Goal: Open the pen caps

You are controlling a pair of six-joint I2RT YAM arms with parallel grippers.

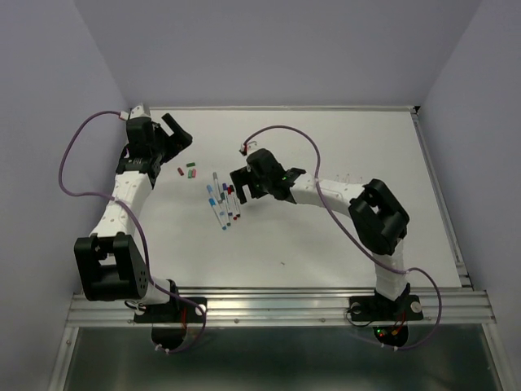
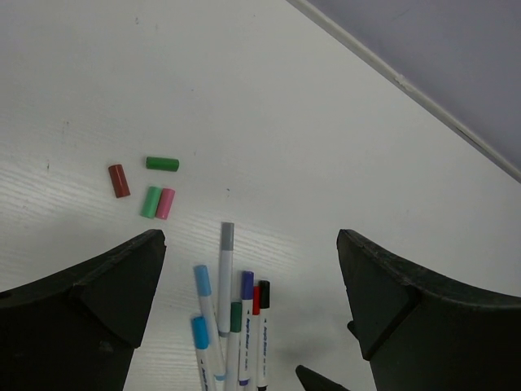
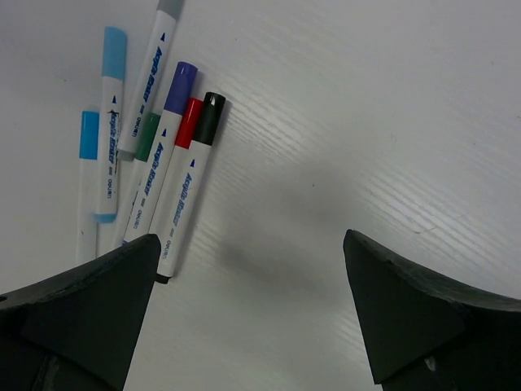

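Left arm reaches far up the table point(image 1: 358, 155), elbow bent. The left gripper point(image 1: 180, 132) has its jaws spread wide and holds nothing.

Four loose caps point(image 2: 151, 186) lie just at its 5 o'clock: maroon, two green, pink.

The pens point(image 1: 221, 200) lie at 5 o'clock from those caps, bunched side by side and touching. Seven show close up, all capped. Purple cap point(image 3: 181, 86) and black cap point(image 3: 210, 116) sit on the bundle's open side.

Likely light, stiff and smooth. They would roll and slip under a loose pinch. Best to pin the barrel mid-length, pinch the cap across its width and pull along the axis.

Right arm is folded across, wrist tipped down. The right gripper point(image 1: 239, 186) is at the pens' 3 o'clock, jaws wide, nothing held.
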